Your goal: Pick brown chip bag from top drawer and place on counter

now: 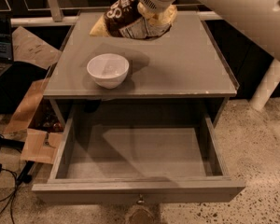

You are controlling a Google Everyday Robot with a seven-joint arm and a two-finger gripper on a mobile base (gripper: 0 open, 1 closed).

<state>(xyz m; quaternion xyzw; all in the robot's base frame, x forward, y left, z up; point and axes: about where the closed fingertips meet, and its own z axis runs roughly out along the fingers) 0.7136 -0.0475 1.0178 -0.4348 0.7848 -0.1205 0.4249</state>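
Note:
The brown chip bag (123,18) hangs tilted just over the back middle of the counter (186,64), with one tan-yellow end pointing left. My gripper (150,14) comes in from the upper right on the white arm and is shut on the bag's right part; the fingers are mostly hidden behind the wrist and the bag. The top drawer (140,155) is pulled wide open below the counter, its flat grey bottom bare, with its small metal knob (140,200) on the front.
A white bowl (108,70) stands on the counter's front left. Cardboard boxes (32,125) and cables (0,171) lie on the floor at the left, beside a laptop (0,45). A white pole (268,83) stands at the right on speckled floor.

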